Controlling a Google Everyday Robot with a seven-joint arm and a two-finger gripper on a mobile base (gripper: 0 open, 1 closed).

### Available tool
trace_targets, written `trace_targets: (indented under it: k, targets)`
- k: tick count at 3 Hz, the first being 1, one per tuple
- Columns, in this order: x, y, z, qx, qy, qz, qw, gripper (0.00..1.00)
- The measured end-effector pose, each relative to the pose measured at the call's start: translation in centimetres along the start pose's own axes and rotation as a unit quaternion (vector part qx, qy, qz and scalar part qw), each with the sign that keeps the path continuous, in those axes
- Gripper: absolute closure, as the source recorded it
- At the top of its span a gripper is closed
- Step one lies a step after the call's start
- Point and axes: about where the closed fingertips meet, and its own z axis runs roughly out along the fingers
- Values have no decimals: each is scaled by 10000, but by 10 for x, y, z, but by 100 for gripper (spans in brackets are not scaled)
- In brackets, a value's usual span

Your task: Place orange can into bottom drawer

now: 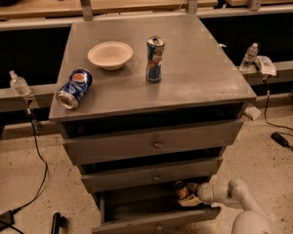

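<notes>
The bottom drawer (156,222) of the grey cabinet is pulled open at the bottom of the camera view. My gripper (187,195) reaches in from the lower right, over the drawer's right part, under the middle drawer. It is shut on the orange can (181,189), a small copper-orange can held inside the open drawer space. The can's lower part is hidden by the gripper.
On the cabinet top (205,67) stand a white bowl (110,54), a slim blue can (155,59) upright, and a blue Pepsi can (74,88) on its side near the left edge. Cables and small bottles lie on the floor and rails on both sides.
</notes>
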Motion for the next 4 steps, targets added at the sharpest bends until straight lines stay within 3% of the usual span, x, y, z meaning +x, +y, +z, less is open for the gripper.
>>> trace_targets:
  k: [2,3,4]
  targets:
    - [7,-14,4,82,-5,170,9998,100]
    - [10,-19,5,120,20,221,9997,77]
    - [11,-21,5,130,36,243,9996,46]
